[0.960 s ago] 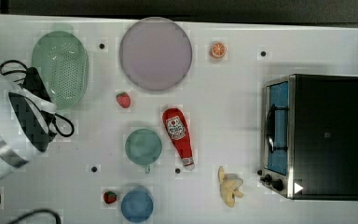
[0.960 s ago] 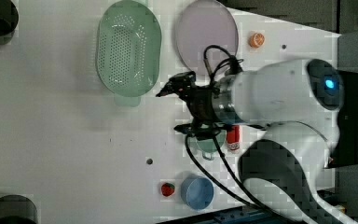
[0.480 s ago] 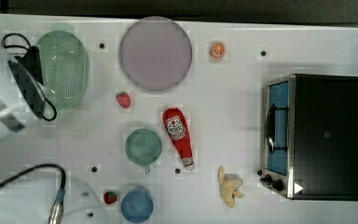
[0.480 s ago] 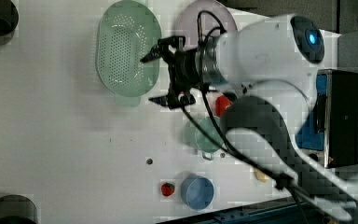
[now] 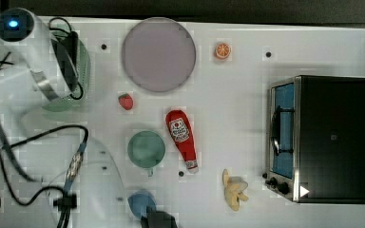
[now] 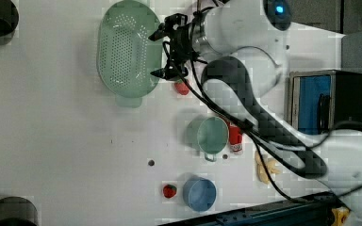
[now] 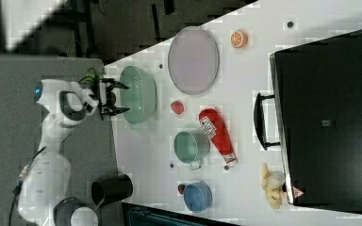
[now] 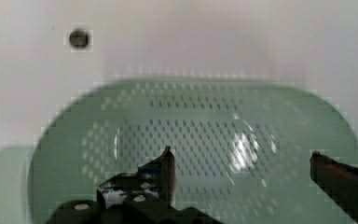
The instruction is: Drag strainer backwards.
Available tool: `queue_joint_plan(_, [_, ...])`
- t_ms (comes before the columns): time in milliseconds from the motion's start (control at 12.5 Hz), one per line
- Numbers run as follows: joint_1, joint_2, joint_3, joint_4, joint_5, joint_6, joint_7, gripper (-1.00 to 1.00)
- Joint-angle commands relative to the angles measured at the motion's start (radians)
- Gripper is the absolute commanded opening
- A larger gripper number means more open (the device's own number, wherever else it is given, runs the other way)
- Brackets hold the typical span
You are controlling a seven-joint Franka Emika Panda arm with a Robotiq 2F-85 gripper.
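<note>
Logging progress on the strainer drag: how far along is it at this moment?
Done: the gripper has reached the mint strainer, at its rim in the left view. In hand: fingers are spread wide above the holed basin, not visibly gripping anything. Left: take hold of the strainer or hook it, then drag it backwards; no sign here that the drag has started.

Upper left of the left view: a pale mint-green strainer (image 6: 127, 52) dotted with small holes. The plate (image 5: 158, 54) is lilac, the ketchup bottle (image 5: 181, 137) red, one cup (image 5: 146, 148) green, another (image 6: 200, 193) blue.
</note>
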Motion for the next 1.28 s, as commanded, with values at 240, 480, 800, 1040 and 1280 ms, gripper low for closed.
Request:
queue_joint_plan(240, [0.159, 0.082, -0.089, 0.06, 0.001, 0.02, 0.044, 1.0])
queue_joint_plan(480, [0.198, 0.119, -0.114, 0.06, 0.002, 0.075, 0.045, 1.0])
queue_joint_plan(800, [0.216, 0.123, -0.127, 0.043, 0.002, 0.072, 0.045, 1.0])
queue_joint_plan(1040, [0.234, 0.116, -0.128, 0.024, 0.002, 0.072, 0.048, 1.0])
queue_joint_plan(1280, [0.249, 0.077, -0.13, -0.041, 0.002, 0.072, 0.048, 1.0])
